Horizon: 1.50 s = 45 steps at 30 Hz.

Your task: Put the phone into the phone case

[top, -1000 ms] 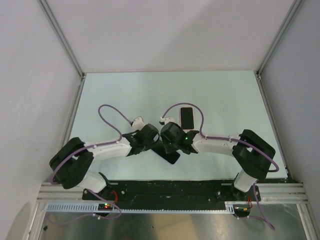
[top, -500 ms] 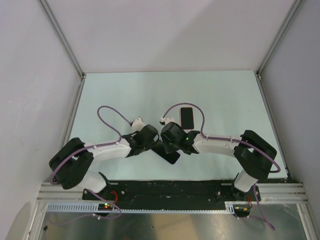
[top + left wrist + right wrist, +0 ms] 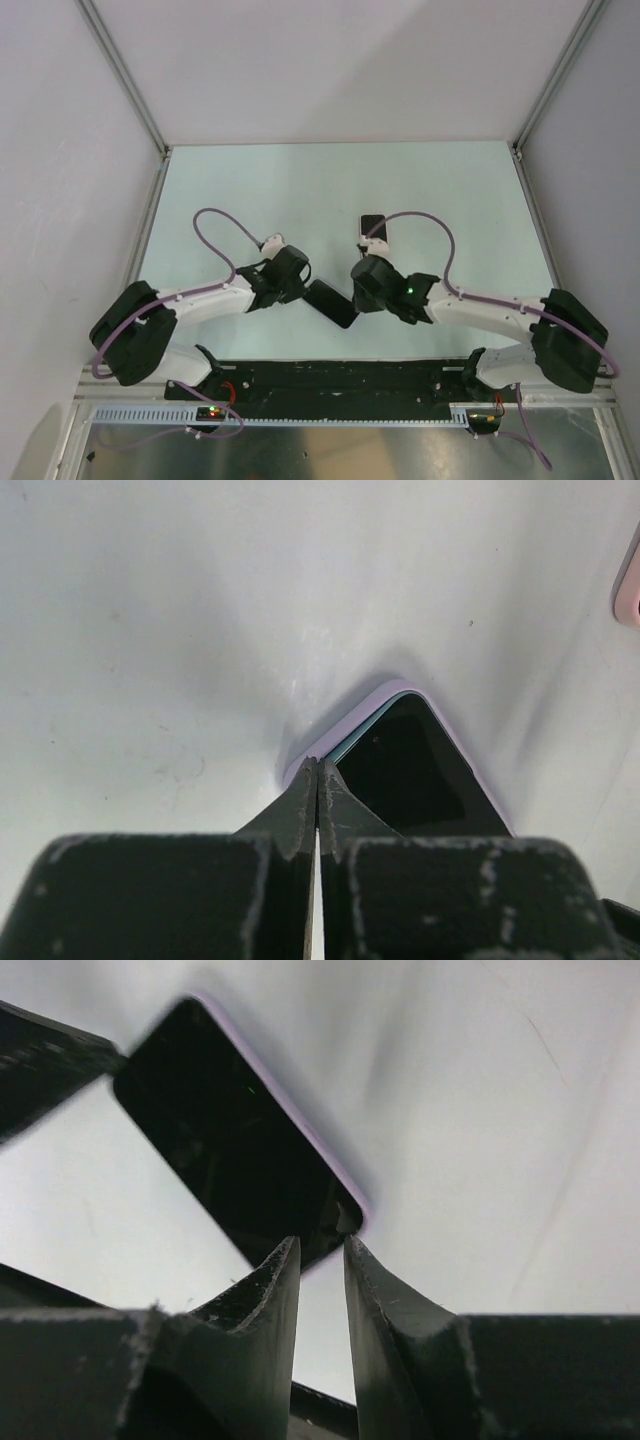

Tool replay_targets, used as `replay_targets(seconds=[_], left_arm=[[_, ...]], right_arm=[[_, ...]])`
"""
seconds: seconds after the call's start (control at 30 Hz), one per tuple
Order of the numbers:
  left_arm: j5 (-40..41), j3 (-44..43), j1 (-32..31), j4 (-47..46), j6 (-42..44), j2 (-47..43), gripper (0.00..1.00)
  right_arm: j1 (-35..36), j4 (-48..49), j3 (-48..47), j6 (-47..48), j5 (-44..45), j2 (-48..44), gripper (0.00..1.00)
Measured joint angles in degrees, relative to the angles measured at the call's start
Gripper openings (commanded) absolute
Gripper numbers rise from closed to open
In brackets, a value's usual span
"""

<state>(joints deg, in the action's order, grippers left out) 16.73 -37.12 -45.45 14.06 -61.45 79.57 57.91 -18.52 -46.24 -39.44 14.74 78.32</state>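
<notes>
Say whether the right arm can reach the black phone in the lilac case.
Likely yes: the right gripper, slightly open, is at a corner of the black phone in the lilac case, nothing between.

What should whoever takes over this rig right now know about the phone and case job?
The left gripper is shut, tips against one corner of the lilac phone case.
The right gripper is slightly open and empty, tips at the other end.
The phone lies screen up in the phone case on the table; a second phone-shaped thing lies further back.
Done: insertion, mostly.
Left: a teal edge shows at the left corner; probably press it home.
</notes>
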Motion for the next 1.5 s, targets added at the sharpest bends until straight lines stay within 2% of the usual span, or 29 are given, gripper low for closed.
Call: replay_targets(seconds=[0.13, 0.33, 0.63, 0.9, 1.17, 1.37, 1.5], left_arm=[[-2.5, -0.6, 1.9, 1.1, 1.7, 0.0, 0.0], [-4.6, -2.1, 5.1, 3.0, 4.5, -0.1, 0.0], [-6.8, -3.2, 4.8, 3.2, 6.1, 3.3, 0.0], [-3.7, -3.5, 2.5, 2.8, 6.0, 5.3, 0.0], [-0.8, -3.4, -2.3, 3.3, 4.5, 5.1, 0.0], [-2.6, -0.1, -5.6, 3.5, 2.3, 1.4, 0.0], [-4.6, 1.8, -4.8, 3.5, 1.4, -2.7, 0.0]], right_arm=[[0.0, -2.0, 5.7, -4.7, 0.7, -3.9, 0.2], [0.2, -2.6, 10.0, -8.9, -0.3, -3.7, 0.14], [-0.4, 3.8, 10.2, -10.1, -4.4, 1.4, 0.14], [-4.0, 6.3, 10.2, -9.4, -8.7, 2.5, 0.16], [-11.5, 6.5, 10.2, -6.2, -10.1, 2.5, 0.21], [-13.2, 5.1, 10.2, -4.2, -7.8, 1.1, 0.38], [-12.5, 2.8, 10.2, -2.8, -5.9, -3.4, 0.44]])
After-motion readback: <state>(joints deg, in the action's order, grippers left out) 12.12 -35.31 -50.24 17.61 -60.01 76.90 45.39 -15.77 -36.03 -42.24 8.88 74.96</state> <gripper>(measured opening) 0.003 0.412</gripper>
